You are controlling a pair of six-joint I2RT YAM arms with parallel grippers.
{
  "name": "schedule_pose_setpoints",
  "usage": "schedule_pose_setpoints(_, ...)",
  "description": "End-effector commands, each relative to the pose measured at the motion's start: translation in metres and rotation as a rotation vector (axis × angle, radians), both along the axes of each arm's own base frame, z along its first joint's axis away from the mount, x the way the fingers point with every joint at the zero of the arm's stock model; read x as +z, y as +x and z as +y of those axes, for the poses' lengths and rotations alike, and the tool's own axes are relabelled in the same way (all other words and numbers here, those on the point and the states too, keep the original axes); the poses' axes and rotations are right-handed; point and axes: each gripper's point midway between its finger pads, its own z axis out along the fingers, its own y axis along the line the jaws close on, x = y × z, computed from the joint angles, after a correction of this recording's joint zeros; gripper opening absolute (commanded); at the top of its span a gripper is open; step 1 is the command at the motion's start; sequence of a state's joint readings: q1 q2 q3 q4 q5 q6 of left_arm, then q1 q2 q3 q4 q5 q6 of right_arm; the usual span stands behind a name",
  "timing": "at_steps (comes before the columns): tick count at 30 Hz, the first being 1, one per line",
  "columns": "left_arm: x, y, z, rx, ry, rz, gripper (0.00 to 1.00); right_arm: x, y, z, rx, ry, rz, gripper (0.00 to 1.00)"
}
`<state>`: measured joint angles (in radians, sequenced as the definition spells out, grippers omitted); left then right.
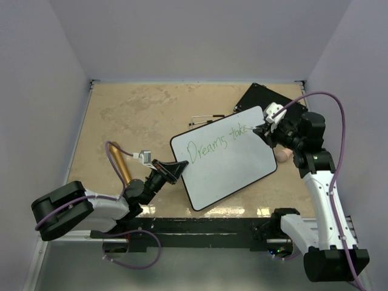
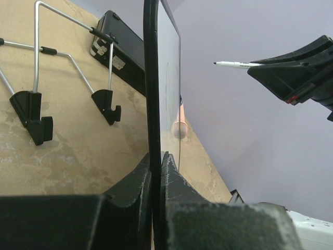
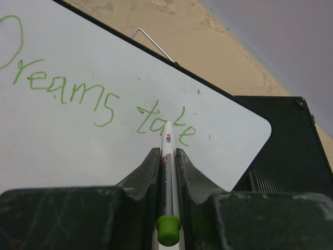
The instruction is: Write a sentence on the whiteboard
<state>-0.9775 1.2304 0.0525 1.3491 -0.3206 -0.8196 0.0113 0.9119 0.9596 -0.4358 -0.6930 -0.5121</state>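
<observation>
The left gripper (image 1: 171, 170) is raised above the table (image 1: 133, 115), near the middle. Its two fingers (image 2: 136, 179) are pinched tight on the thin black frame of the whiteboard (image 1: 227, 163), at the board's near left edge. Just to the left of that arm, a gold tube (image 1: 121, 162) lies on the table.

The whiteboard is held up over the middle of the table, turned at a slant. It does not lie flat. Green words (image 1: 217, 141) on it say "Dreams take", running up toward the far right corner.

The right gripper (image 1: 265, 128) is over that far right corner. Its fingers are closed on a thin white marker (image 3: 167, 156) with a green end. From the right wrist camera, the marker's tip points at the end of the word "take". From the left wrist camera, there is a little gap between the tip and the board.

A small pink thing (image 1: 283, 156) lies on the table just beside the board's right edge, under the right arm.

Farther back, a wire stand (image 1: 203, 119) with black feet lies on the table. A black case (image 1: 260, 97) is behind the whiteboard's far corner.
</observation>
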Motion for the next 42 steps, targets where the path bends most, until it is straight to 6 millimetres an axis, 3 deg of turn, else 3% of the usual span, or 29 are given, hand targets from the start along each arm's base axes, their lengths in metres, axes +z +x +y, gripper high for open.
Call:
schedule_pose_setpoints(1, -0.018, -0.012, 0.006, -0.035, 0.135, -0.092, 0.0, -0.003, -0.006, 0.006, 0.035, 0.037, 0.01, 0.0)
schedule_pose_setpoints(32, -0.026, -0.014, 0.007, -0.05, 0.23, -0.125, 0.0, -0.02, -0.011, -0.005, 0.078, 0.048, 0.033, 0.0)
schedule_pose_setpoints(33, -0.017, -0.011, 0.002, -0.048, 0.219, -0.138, 0.0, -0.02, -0.013, -0.005, 0.088, 0.05, 0.037, 0.0)
schedule_pose_setpoints(42, -0.02, -0.009, 0.001, -0.048, 0.245, -0.146, 0.0, -0.019, -0.019, -0.007, 0.13, 0.055, 0.026, 0.0)
